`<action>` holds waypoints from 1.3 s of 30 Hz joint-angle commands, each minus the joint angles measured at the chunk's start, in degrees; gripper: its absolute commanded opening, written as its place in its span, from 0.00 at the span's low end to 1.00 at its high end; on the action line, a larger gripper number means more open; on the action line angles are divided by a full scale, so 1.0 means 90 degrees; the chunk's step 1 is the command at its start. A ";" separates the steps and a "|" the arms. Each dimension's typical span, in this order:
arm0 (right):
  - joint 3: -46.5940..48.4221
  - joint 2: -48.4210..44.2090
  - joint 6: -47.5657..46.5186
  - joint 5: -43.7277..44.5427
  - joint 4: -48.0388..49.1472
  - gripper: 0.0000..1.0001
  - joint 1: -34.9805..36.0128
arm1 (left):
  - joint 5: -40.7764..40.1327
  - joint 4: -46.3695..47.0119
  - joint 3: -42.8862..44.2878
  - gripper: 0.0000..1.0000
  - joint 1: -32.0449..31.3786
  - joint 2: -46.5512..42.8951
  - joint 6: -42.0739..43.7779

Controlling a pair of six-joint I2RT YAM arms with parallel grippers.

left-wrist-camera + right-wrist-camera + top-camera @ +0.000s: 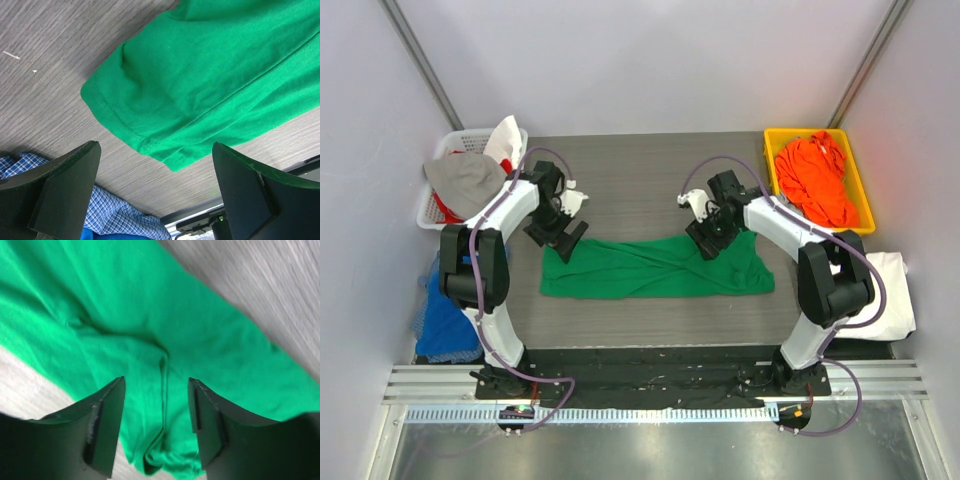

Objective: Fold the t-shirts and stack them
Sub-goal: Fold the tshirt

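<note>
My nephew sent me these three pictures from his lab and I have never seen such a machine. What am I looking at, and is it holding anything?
These are two robot arms bolted at the near edge of a table. The wide picture looks down from above and behind them. The other two come from a small camera on each wrist, so the dark shapes at the bottom are that arm's own fingers.

A green shirt lies stretched out and rumpled on the table. The left claw is wide open over the shirt's end and holds nothing. The right claw hangs partly open just over a fold in the cloth and does not appear to grip it.

An orange shirt sits in a yellow bin, and a white basket holds more cloth.
</note>
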 commanded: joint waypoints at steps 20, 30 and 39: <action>0.0255 0.0445 0.0076 -0.0084 0.0329 0.10 0.0282 | -0.0011 0.0232 -0.0046 1.00 -0.0010 0.0119 -0.0103; -0.0165 -0.0326 0.0134 0.0092 -0.0013 0.01 0.0604 | -0.0011 0.0223 -0.0027 0.99 -0.0019 0.0090 -0.0132; -0.0409 -0.1069 0.0212 0.0014 -0.0687 0.01 0.1150 | -0.0002 0.0144 0.0003 1.00 -0.0010 0.0071 -0.0171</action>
